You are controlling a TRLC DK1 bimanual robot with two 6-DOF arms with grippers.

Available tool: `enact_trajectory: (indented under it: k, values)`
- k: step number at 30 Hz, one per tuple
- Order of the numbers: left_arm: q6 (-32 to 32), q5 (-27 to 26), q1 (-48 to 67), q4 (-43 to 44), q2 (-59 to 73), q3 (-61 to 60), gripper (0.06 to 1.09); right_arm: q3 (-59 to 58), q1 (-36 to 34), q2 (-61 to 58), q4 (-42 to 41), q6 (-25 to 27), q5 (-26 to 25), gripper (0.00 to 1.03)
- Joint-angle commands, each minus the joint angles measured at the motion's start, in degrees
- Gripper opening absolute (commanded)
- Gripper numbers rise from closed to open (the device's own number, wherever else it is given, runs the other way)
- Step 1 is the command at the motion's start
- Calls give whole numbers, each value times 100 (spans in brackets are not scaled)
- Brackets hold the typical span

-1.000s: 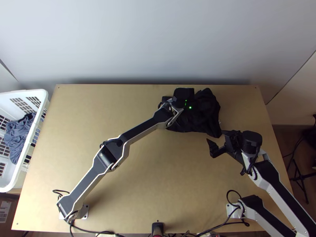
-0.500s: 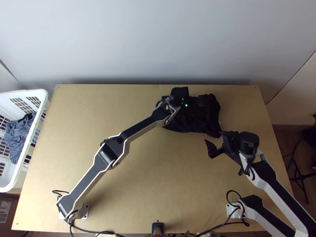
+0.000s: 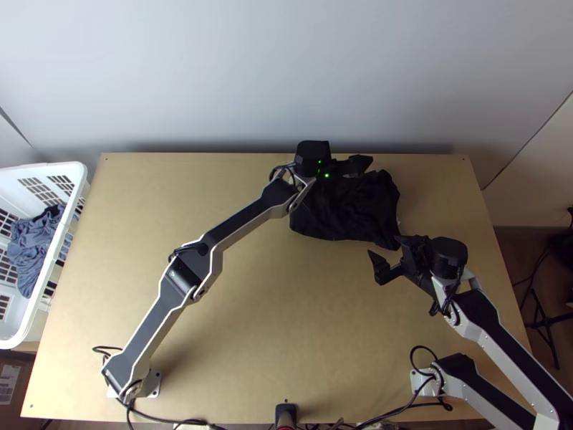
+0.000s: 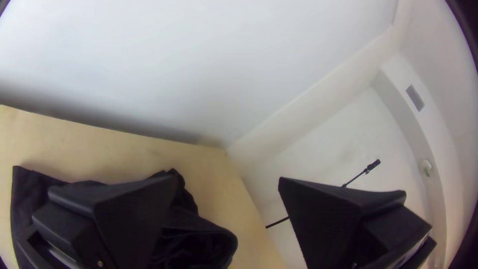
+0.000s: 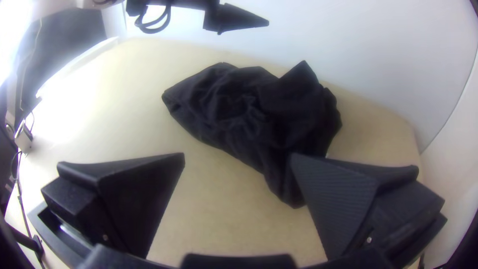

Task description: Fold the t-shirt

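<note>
Since the earlier frame the left gripper (image 4: 228, 178) has shifted left and toward the far edge of the table (image 3: 286, 301), near which the black t-shirt (image 3: 344, 211) lies bunched, right of centre. Spreading it first seems wise: pinch two corners low against the table and draw them gently apart. Both grippers gape empty, left raised by the table's far edge, right gripper (image 5: 238, 155) angled over its right half.

Wooden table (image 3: 286, 322); black t-shirt (image 3: 351, 211) bunched on it.
</note>
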State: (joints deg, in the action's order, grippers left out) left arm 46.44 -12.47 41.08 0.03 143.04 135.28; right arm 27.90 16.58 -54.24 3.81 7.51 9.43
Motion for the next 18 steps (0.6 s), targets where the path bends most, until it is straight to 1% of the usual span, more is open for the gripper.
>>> enact_trajectory:
  k: [1, 3, 4, 6, 8, 9, 10, 11, 12, 13, 18]
  values:
    - [-618, -370, -179, -1067, -66, -178, 104, 58, -111, 27, -30, 84, -3, 99]
    - [-785, -405, -188, -1700, 4, -213, 104, 75, -120, 27, -39, 128, -3, 99]
    - [-1005, -414, -171, -1919, 39, -239, 105, 93, -120, 19, -39, 137, -3, 99]
    - [-1339, -397, -109, -2069, 39, -415, 104, 137, -120, -43, -47, 137, 6, 99]
    - [-1365, -388, -100, -2051, 75, -424, 102, 163, -120, -113, -65, 137, -3, 99]
    - [-1365, -388, -100, -2025, 92, -415, 95, 163, -111, -140, -74, 146, -3, 99]
    - [-1339, -379, -100, -1981, 119, -397, 81, 172, -111, -166, -74, 154, -3, 99]
    - [-1330, -344, -91, -1937, 127, -397, 61, 172, -111, -184, -83, 172, -3, 99]
    - [-1321, -326, -83, -1787, 127, -389, 31, 172, -111, -201, -83, 181, -3, 99]
    - [-1286, -318, -74, -1717, 154, -362, 8, 172, -120, -192, -83, 207, -3, 99]
    - [-1225, -318, -83, -1533, 206, -266, 9, 128, -234, -140, -65, 286, 6, 99]
